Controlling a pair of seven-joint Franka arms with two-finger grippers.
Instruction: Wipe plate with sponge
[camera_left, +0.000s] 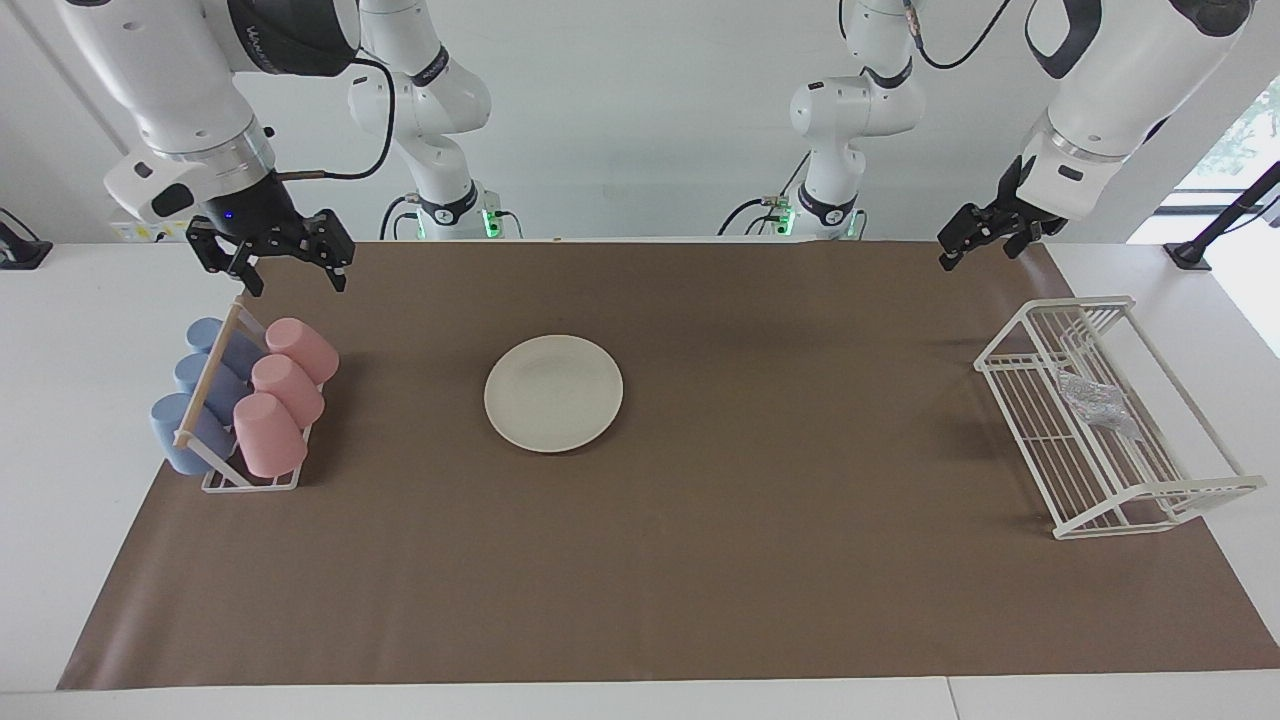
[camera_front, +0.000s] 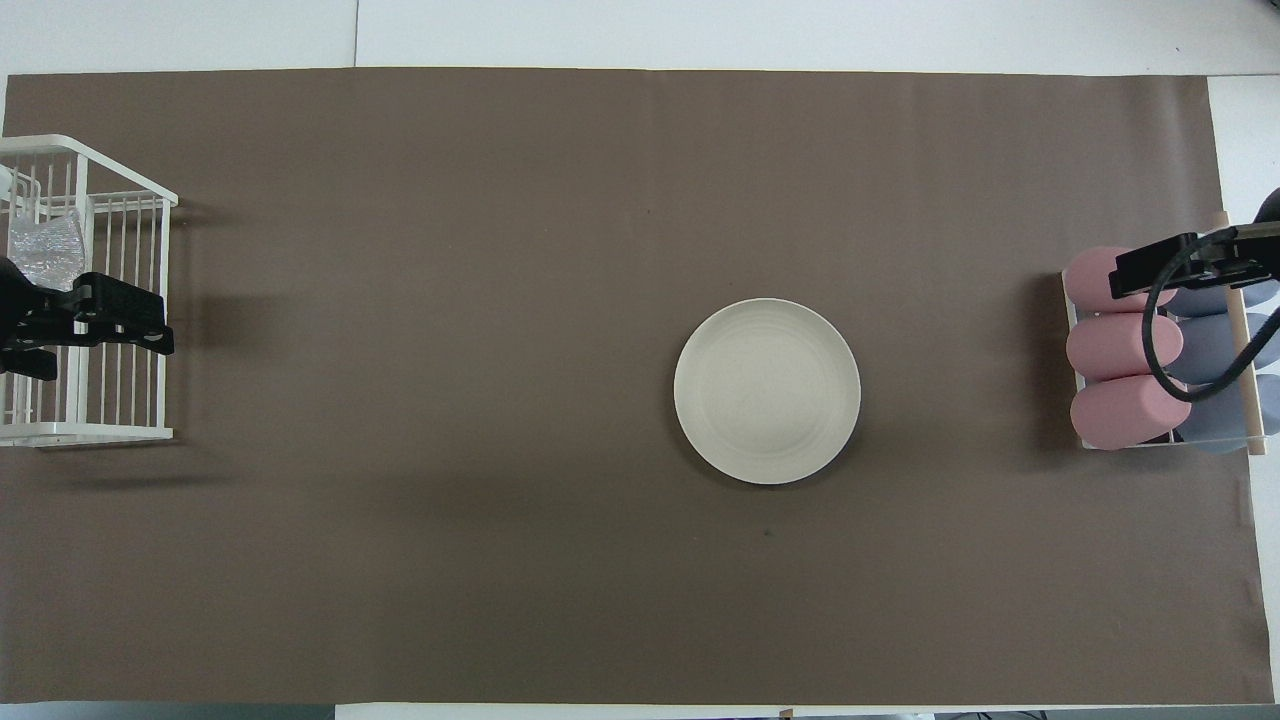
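The cream-white plate lies flat on the brown mat, nearer the right arm's end, with nothing on it. The silvery sponge rests inside the white wire rack at the left arm's end. My left gripper hangs open in the air by that rack, well above the sponge and holding nothing. My right gripper is open and empty, raised above the cup rack at the other end of the table.
A small rack holds three pink cups and three blue cups on their sides at the right arm's end. The brown mat covers most of the white table.
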